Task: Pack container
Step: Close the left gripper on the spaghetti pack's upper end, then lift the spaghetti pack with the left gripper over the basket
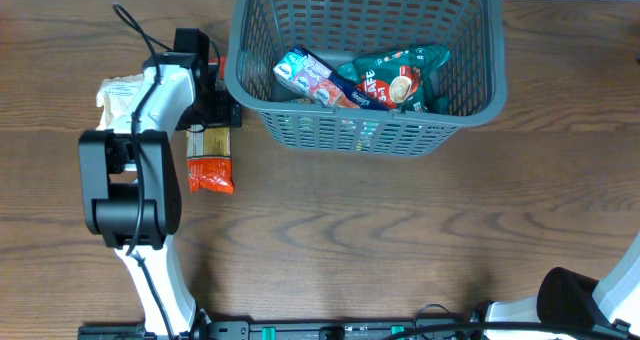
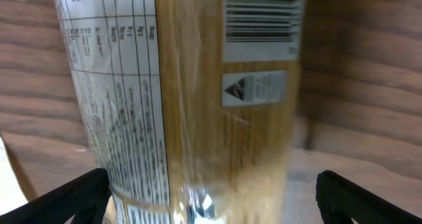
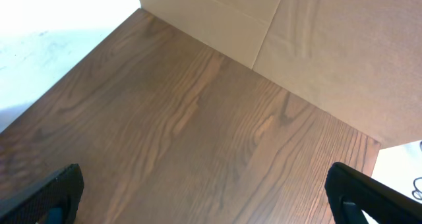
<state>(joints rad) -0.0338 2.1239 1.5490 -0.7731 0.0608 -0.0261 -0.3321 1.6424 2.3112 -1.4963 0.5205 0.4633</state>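
Grey container point(image 1: 370, 130) sits on the table point(image 3: 198, 118) and holds a green packet point(image 1: 400, 75) and a blue-white packet point(image 1: 310, 75) (others unclear). Just left of the container, left gripper point(image 2: 211, 197) jaws are spread either side of a tan-orange packet point(image 1: 210, 165). Right gripper point(image 3: 211, 191) jaws are wide apart.

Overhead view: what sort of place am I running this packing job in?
Likely a lab test bench, not a shop or kitchen: a wood-grain table, one grey slotted basket holding snack packets, and a metal mounting rail along the near edge.
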